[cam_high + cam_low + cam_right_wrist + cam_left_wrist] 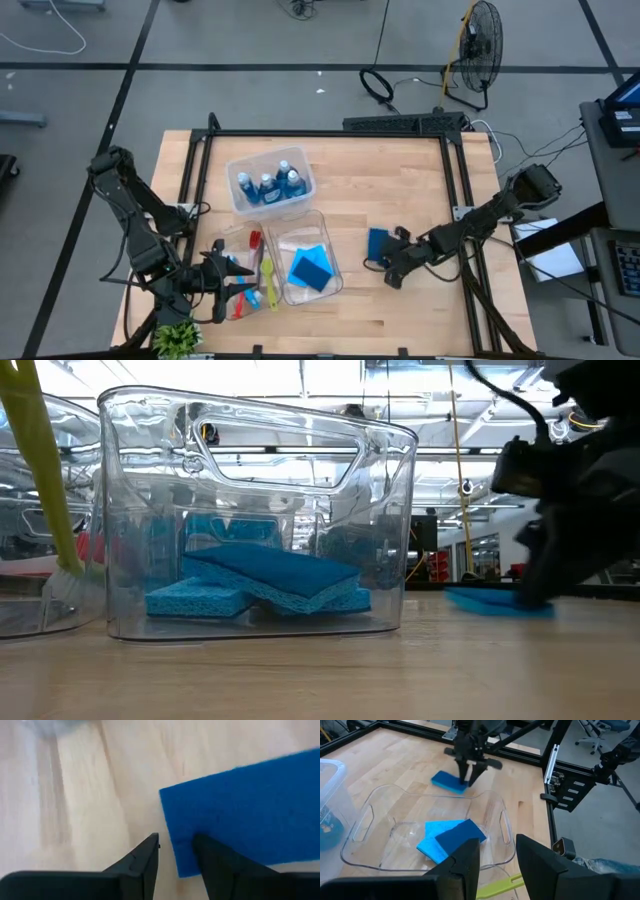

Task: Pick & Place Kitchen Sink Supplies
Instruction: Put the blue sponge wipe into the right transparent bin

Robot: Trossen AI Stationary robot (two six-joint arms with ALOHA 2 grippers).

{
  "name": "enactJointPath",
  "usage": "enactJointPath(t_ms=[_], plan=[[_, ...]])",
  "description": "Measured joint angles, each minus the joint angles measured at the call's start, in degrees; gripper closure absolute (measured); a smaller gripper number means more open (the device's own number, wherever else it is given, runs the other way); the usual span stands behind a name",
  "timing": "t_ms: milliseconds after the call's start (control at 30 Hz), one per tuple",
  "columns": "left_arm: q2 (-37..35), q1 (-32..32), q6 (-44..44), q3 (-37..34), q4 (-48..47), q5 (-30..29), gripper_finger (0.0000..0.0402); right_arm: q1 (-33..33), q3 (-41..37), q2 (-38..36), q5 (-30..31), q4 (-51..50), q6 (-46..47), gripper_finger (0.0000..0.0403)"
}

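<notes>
A flat blue sponge (379, 243) lies on the wood right of centre. My right gripper (176, 850) slants down onto its near end (462, 785), closed at that edge. Two more blue sponges (310, 268) lie stacked in a clear bin (335, 272). Blue-liquid bottles (268, 186) stand in the far bin (232, 200). My left gripper (497, 855) hovers at the near left over a third clear bin (222, 240) that holds a yellow-green brush (40, 470). Red and blue brushes (245, 298) lie below it. My left gripper is part open and holds nothing. The brush rests tilted, bristles (66, 585) down inside the bin. My right gripper straddles the sponge's short edge (172, 835). One finger (212, 862) is over the sponge and the other (145, 857) is over bare wood. It comes slanting from above, and the sponge lies flat on the table.
A small potted plant (177, 338) stands at the table's near left corner. A black frame rail (455, 190) runs along the table's right and far sides. Bare wood lies between the sponge bin and the sponge, and toward the far right.
</notes>
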Motion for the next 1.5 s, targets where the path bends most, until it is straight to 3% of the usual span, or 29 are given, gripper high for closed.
enactJointPath(t_ms=[267,433,567,667,800,900,1067,1400,1500], plan=[[0.0,0.0,0.0,0.0,0.0,0.0,0.0270,-1.7,-12.6,0.2,10.6,34.3,-12.5,0.0253],[0.0,0.0,0.0,0.0,0.0,0.0,0.0270,-3.6,-14.9,0.1,12.0,44.4,-8.2,0.0193],[0.0,0.0,0.0,0.0,0.0,0.0,0.0270,-5.8,-11.2,0.1,8.0,44.7,-11.2,0.0138],[0.0,0.0,0.0,0.0,0.0,0.0,0.0270,-7.1,-5.2,0.2,6.9,37.3,-17.8,0.0120],[0.0,0.0,0.0,0.0,0.0,0.0,0.0270,-10.2,6.7,3.6,6.6,13.1,-21.9,0.0132],[0.0,0.0,0.0,0.0,0.0,0.0,0.0270,-12.5,13.9,8.8,-0.1,0.6,-22.6,0.0148],[0.0,0.0,0.0,0.0,0.0,0.0,0.0270,-13.3,21.4,16.2,-12.2,-8.6,-22.8,0.0165],[0.0,0.0,0.0,0.0,0.0,0.0,0.0270,-9.8,28.4,17.5,-17.9,-30.5,-13.2,0.0172],[0.0,0.0,0.0,0.0,0.0,0.0,0.0270,-8.4,28.6,16.6,-22.3,-33.3,-9.8,0.0173]])
